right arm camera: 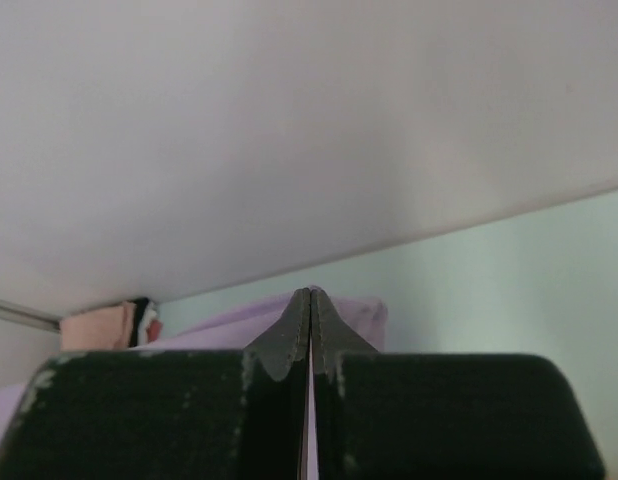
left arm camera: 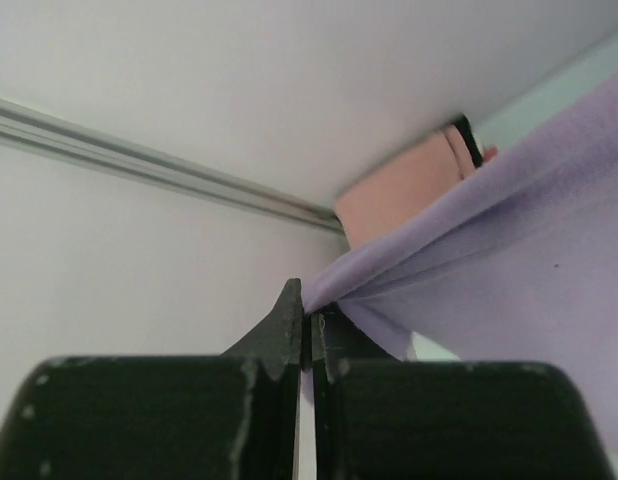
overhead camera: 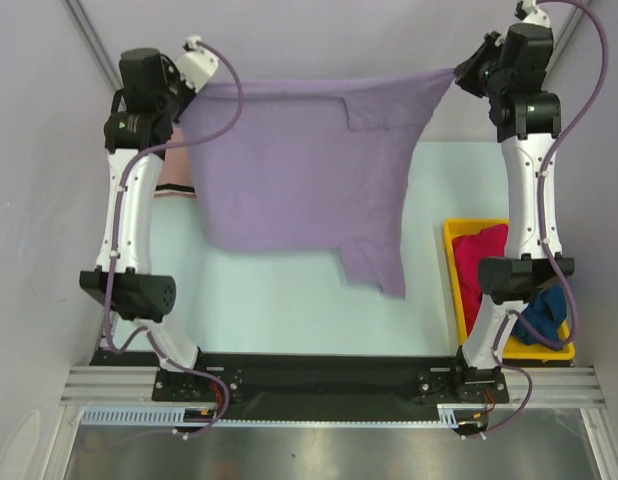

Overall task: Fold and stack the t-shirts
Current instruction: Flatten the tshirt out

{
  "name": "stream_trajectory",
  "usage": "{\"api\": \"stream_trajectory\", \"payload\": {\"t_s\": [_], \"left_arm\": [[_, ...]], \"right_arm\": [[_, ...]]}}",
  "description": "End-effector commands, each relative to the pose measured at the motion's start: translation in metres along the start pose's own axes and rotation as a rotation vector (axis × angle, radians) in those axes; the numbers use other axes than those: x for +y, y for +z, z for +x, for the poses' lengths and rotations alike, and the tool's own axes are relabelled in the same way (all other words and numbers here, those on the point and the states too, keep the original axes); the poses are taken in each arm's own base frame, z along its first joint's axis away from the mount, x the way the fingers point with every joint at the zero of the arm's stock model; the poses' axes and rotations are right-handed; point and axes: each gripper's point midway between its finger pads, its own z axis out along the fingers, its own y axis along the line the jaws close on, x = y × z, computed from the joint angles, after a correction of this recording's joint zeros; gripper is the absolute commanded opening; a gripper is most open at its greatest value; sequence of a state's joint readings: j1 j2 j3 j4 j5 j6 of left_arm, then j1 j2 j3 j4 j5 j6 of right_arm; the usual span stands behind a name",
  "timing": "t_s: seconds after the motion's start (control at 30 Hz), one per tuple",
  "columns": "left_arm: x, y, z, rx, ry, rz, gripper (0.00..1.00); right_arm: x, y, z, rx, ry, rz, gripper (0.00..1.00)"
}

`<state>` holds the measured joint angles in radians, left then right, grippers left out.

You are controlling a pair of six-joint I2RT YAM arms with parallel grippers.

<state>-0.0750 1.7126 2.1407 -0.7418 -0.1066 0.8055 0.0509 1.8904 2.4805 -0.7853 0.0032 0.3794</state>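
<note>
Lavender shirt (overhead camera: 299, 170): held up and stretched between my two arms, its top edge running across 12 o'clock in the overhead view. The body hangs toward 6 o'clock, with one sleeve drooping lowest at about 5 o'clock (whether any of it touches the surface (overhead camera: 259, 305), I cannot tell).
Left fingers (left arm camera: 307, 312): pressed together on the cloth's corner at 10 o'clock; the fabric fans out tight from the tips.
Right fingers (right arm camera: 310, 300): clamped on the opposite corner at 2 o'clock, lavender showing just behind the tips.
Salmon pink shirt (overhead camera: 173, 186): on the surface at 9 o'clock, mostly hidden by my left arm and the hanging cloth.
Black shirt (left arm camera: 461, 135): only a dark sliver at the pink one's edge.
Yellow bin (overhead camera: 452, 250): at 4 o'clock, beside my right arm.
Red shirt (overhead camera: 479, 262): bunched inside the bin.
Dark blue shirt (overhead camera: 549, 312): at the bin's near end, partly behind my right arm.
</note>
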Motion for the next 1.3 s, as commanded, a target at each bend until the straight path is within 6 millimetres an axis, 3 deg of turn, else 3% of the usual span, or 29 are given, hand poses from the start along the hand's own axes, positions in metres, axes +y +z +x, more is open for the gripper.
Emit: {"api": "stream_trajectory", "payload": {"t_s": [0.0,0.03,0.07,0.2,0.23,0.3,0.33,0.37,0.4,0.43,0.47,0.5,0.53,0.57,0.6,0.63,0.67,0.7,0.73,0.77,0.8,0.83,0.87,0.9,0.97,1.07,1.17,1.2,1.27], "left_arm": [[0.093,-0.04,-0.05,-0.161,-0.108,-0.282,0.01],[0.105,-0.051,-0.062,-0.203,-0.108,-0.31,0.02],[0.105,-0.047,-0.065,-0.211,-0.107,-0.307,0.02],[0.108,-0.057,-0.075,-0.266,-0.106,-0.316,0.03],[0.094,-0.045,-0.07,-0.254,-0.084,-0.267,0.03],[0.083,-0.048,-0.067,-0.265,-0.064,-0.234,0.03],[0.062,-0.041,-0.055,-0.248,-0.039,-0.172,0.03],[0.052,-0.038,-0.048,-0.238,-0.029,-0.15,0.03],[0.039,-0.035,-0.046,-0.259,-0.016,-0.114,0.03],[0.008,-0.03,-0.028,-0.243,0.004,-0.03,0.03],[-0.008,-0.028,-0.021,-0.24,0.019,0.003,0.04],[-0.026,-0.025,-0.01,-0.225,0.065,0.043,0.05],[-0.063,-0.02,0.021,-0.169,0.09,0.117,0.05],[-0.083,-0.019,0.031,-0.158,0.121,0.151,0.05],[-0.103,-0.018,0.046,-0.137,0.178,0.192,0.06],[-0.14,-0.02,0.078,-0.088,0.202,0.268,0.06],[-0.16,-0.022,0.088,-0.084,0.216,0.309,0.06],[-0.177,-0.025,0.101,-0.072,0.234,0.355,0.07],[-0.206,-0.031,0.124,-0.041,0.237,0.428,0.08],[-0.221,-0.035,0.136,-0.024,0.235,0.479,0.08],[-0.234,-0.038,0.147,-0.006,0.241,0.518,0.09],[-0.253,-0.043,0.165,0.03,0.241,0.569,0.09],[-0.261,-0.045,0.175,0.053,0.244,0.591,0.08],[-0.276,-0.048,0.192,0.089,0.246,0.63,0.09],[-0.289,-0.052,0.207,0.122,0.253,0.665,0.11],[-0.312,-0.063,0.235,0.189,0.272,0.742,0.22],[-0.329,-0.082,0.257,0.236,0.312,0.832,0.43],[-0.332,-0.088,0.262,0.247,0.321,0.855,0.55],[-0.338,-0.105,0.274,0.285,0.336,0.911,0.65]], "right_arm": [[0.035,-0.06,-0.118,-0.374,0.074,-0.13,0.0],[0.038,-0.067,-0.129,-0.412,0.085,-0.141,0.0],[0.043,-0.08,-0.144,-0.473,0.084,-0.159,0.0],[0.047,-0.105,-0.167,-0.558,0.077,-0.166,0.0],[0.035,-0.107,-0.171,-0.567,0.071,-0.138,0.0],[0.026,-0.106,-0.16,-0.524,0.048,-0.1,0.0],[0.022,-0.103,-0.152,-0.495,0.042,-0.084,0.0],[0.009,-0.084,-0.123,-0.4,0.032,-0.048,0.0],[0.009,-0.096,-0.117,-0.386,0.031,-0.048,0.0],[0.006,-0.098,-0.106,-0.362,0.03,-0.046,0.0],[-0.017,-0.071,-0.053,-0.226,0.036,0.005,0.0],[-0.016,-0.096,-0.05,-0.241,0.041,-0.004,0.0],[-0.024,-0.095,-0.03,-0.213,0.05,0.007,0.0],[-0.032,-0.096,-0.01,-0.178,0.058,0.018,0.0],[-0.056,-0.086,0.046,-0.066,0.082,0.071,0.0],[-0.057,-0.103,0.055,-0.068,0.093,0.063,0.0],[-0.063,-0.108,0.073,-0.035,0.104,0.07,0.0],[-0.083,-0.105,0.122,0.065,0.127,0.118,0.0],[-0.084,-0.117,0.135,0.088,0.136,0.115,0.0],[-0.088,-0.12,0.158,0.139,0.145,0.113,0.0],[-0.101,-0.122,0.193,0.212,0.163,0.147,0.0],[-0.106,-0.127,0.213,0.253,0.17,0.16,0.0],[-0.108,-0.133,0.222,0.266,0.172,0.159,0.0],[-0.119,-0.137,0.247,0.311,0.183,0.187,0.0],[-0.115,-0.143,0.269,0.353,0.194,0.174,0.0],[-0.117,-0.147,0.304,0.428,0.201,0.18,0.0],[-0.119,-0.148,0.326,0.473,0.199,0.196,0.0],[-0.122,-0.147,0.332,0.489,0.202,0.206,0.0],[-0.128,-0.146,0.338,0.492,0.2,0.233,0.0]]}}
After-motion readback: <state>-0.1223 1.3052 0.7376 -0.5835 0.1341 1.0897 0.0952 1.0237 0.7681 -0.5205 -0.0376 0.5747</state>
